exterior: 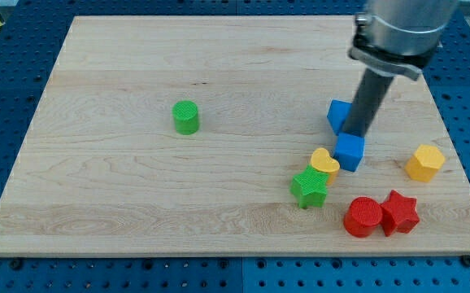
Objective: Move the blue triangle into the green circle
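Observation:
The green circle (186,117) is a small round block standing alone at the view's centre-left of the wooden board (137,203). A blue block (338,114), partly hidden behind the rod, lies at the view's right; its shape is hard to make out and it may be the triangle. A blue cube (350,151) sits just below it. My tip (355,133) rests between these two blue blocks, touching or nearly touching both.
A yellow heart (325,163) and a green star (310,188) sit left of and below the blue cube. A red circle (363,217) and a red star (399,212) lie near the board's bottom right. A yellow hexagon (424,163) sits at the right edge.

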You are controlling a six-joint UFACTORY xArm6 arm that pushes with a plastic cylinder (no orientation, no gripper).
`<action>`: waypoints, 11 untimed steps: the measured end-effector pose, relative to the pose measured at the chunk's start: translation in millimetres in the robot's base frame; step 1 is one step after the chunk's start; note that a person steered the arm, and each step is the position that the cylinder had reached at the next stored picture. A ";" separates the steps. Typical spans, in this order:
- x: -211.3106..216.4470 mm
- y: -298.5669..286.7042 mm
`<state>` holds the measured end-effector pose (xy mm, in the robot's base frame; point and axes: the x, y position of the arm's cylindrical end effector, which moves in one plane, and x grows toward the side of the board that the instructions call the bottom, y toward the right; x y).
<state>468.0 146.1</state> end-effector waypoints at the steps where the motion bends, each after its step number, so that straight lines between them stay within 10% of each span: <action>1: 0.9 5.2; 4: -26.3 35.4; 11: -33.4 -179.3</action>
